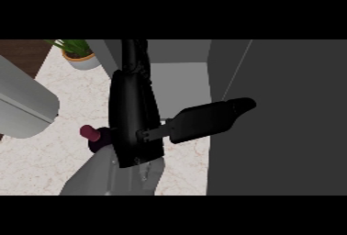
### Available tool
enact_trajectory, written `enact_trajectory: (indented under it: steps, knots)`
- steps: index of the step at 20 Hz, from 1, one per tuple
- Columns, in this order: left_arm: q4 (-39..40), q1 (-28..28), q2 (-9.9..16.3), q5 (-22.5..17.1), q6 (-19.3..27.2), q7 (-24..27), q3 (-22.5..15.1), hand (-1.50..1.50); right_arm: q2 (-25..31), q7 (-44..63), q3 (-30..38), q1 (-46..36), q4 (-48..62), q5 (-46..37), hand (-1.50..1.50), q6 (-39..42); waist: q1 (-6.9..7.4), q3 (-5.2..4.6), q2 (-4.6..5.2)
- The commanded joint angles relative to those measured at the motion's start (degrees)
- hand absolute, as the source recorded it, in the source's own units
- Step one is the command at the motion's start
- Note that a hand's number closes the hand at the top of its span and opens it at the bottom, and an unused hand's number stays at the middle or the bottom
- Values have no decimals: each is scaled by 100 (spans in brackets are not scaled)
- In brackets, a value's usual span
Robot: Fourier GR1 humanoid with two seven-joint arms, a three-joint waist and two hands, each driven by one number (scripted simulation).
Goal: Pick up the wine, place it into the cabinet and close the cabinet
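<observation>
Right hand: the right hand (pixel 139 124) was a long black shape rising from a grey forearm at the lower edge, running up the middle of the view toward the cabinet; its thumb (pixel 207 120) jutted out flat to the right over the cabinet door (pixel 278 119).
Right hand's state: whether its fingers were curled or straight could not be told, as the hand showed only as one dark mass.
Left hand: the left arm and hand were out of view; a pale grey rounded object stood on the counter at the left edge.
Wine: the wine (pixel 93 137) stood upright on the counter (pixel 47 160) just left of the right hand, its dark red cap pointing up and its dark body partly hidden behind the hand; contact between them could not be told.
Cabinet: grey and smooth, with a lighter inner panel behind the hand and a flat, darker door filling the right side.
Counter: pale stone with faint reddish veining.
Plant: a potted plant (pixel 78 53) with green leaves in a round pot stood at the upper left.
</observation>
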State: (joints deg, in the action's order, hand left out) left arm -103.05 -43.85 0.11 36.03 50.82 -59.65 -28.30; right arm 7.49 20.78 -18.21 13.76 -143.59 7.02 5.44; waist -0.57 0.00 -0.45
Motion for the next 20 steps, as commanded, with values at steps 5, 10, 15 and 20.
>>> enact_trajectory:
  steps: [5,10,15,20]
  knots:
    - [-796,478,-11,784,-276,-730,60,-150,198,611,300,112,-1208,304,-150,-131,66,1,-9]
    - [-876,505,-11,1194,-413,-1033,197,-150,122,855,-178,80,-1348,-43,-150,-315,39,-2,-13]
    - [-1423,907,-10,1364,-970,-978,341,-150,265,997,259,-188,-1367,295,-150,-320,68,-2,4]
    - [-1966,1162,203,1493,-1505,-1136,635,-150,279,708,221,40,-1241,333,-150,-235,63,5,-12]
